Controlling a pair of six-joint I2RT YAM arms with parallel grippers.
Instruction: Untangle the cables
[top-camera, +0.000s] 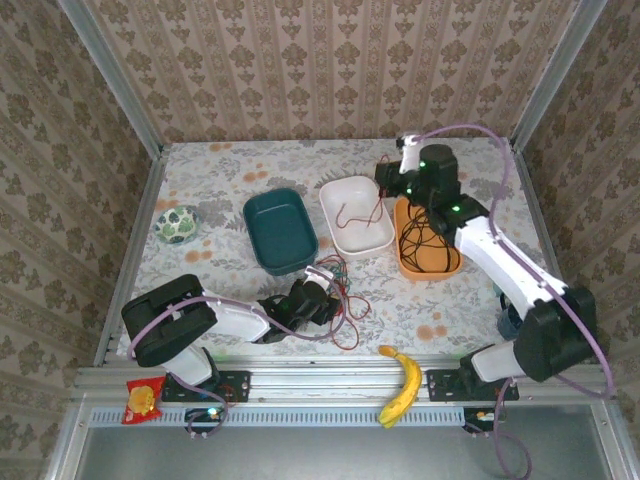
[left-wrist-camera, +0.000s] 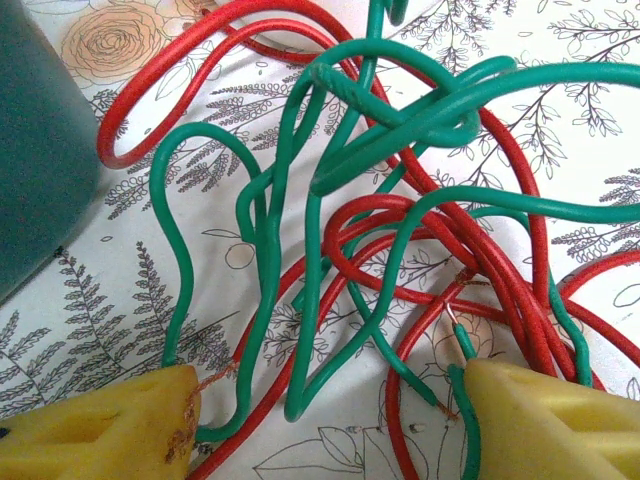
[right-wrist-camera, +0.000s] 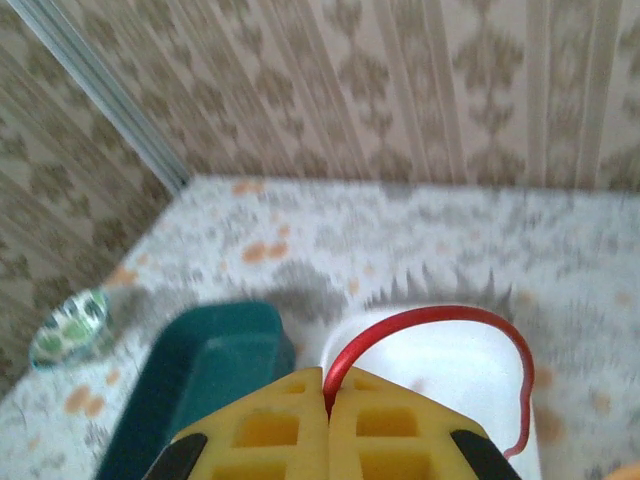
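The patterned table (top-camera: 230, 165) is being occupied by three bins standing side by side: a teal bin (top-camera: 262, 200), a white bin (top-camera: 340, 186) and an orange bin (top-camera: 430, 272). In the orange bin, black cables (top-camera: 418, 238) are being contained. On the table just beside the teal bin, a tangle of red and green cables (left-wrist-camera: 420, 115) is being straddled by the left gripper (left-wrist-camera: 325, 420). Its fingers are being held wide apart, with nothing clamped. Above the white bin, a single red cable (right-wrist-camera: 440, 311) is being pinched by the right gripper (right-wrist-camera: 327, 385), whose fingers are being pressed together on it.
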